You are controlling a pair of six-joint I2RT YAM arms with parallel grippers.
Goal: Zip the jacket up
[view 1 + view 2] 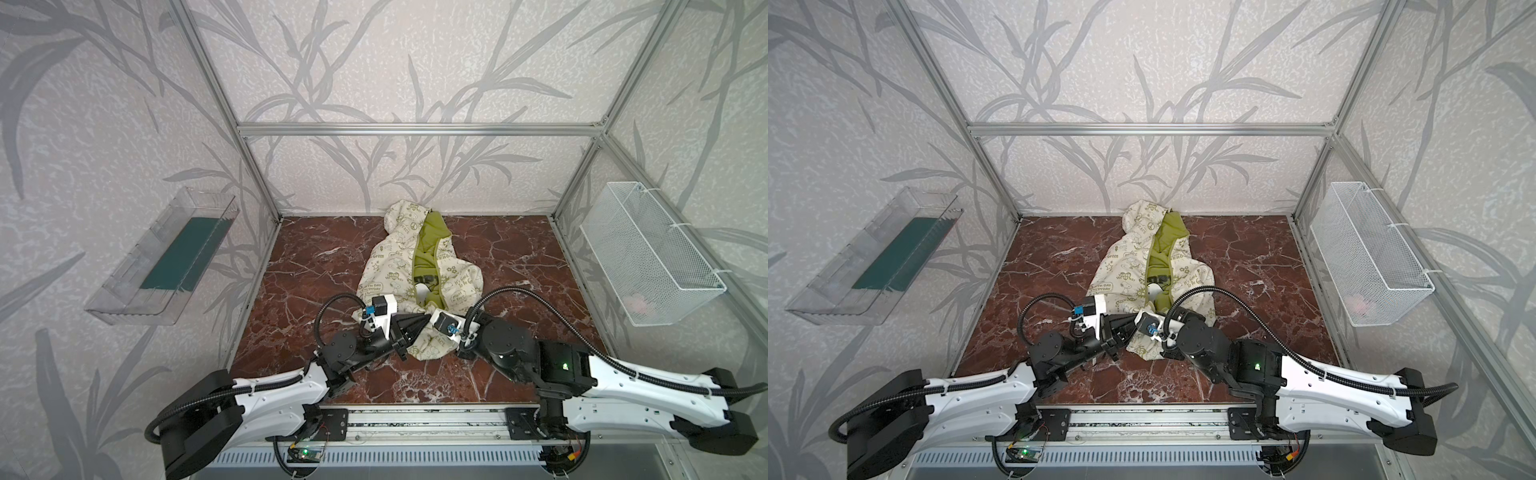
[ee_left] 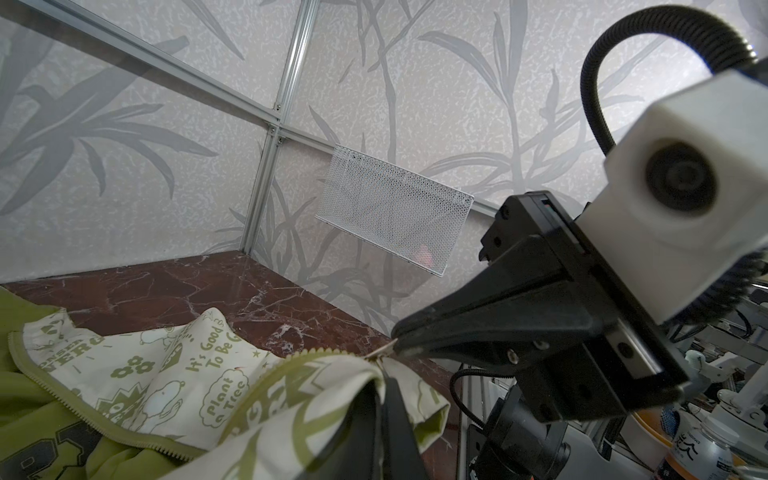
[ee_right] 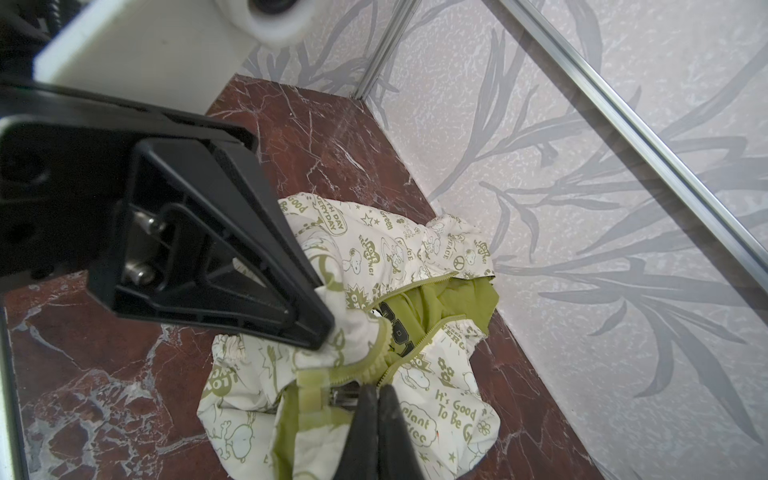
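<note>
in both top views the two grippers meet over the hem of the jacket (image 1: 388, 266) (image 1: 1121, 266), and their tips are hidden there. the right wrist view shows them plainly: the right gripper (image 3: 377, 391) has its fingers pressed together on the metal zipper pull (image 3: 341, 395), and the left gripper (image 3: 325, 332) pinches a fold of cream cloth just beside the zipper. the left wrist view shows the right gripper (image 2: 400, 345) nipping that pull (image 2: 384, 352) from the side.

the jacket lies in the middle of the marble surface (image 1: 316, 257), hood at the far edge, hem bunched toward the near edge. it is cream with olive cartoons and words, and gapes open on green lining.

one jacket, two grippers, one wire basket (image 1: 652, 253), one clear tray (image 1: 166, 253).
</note>
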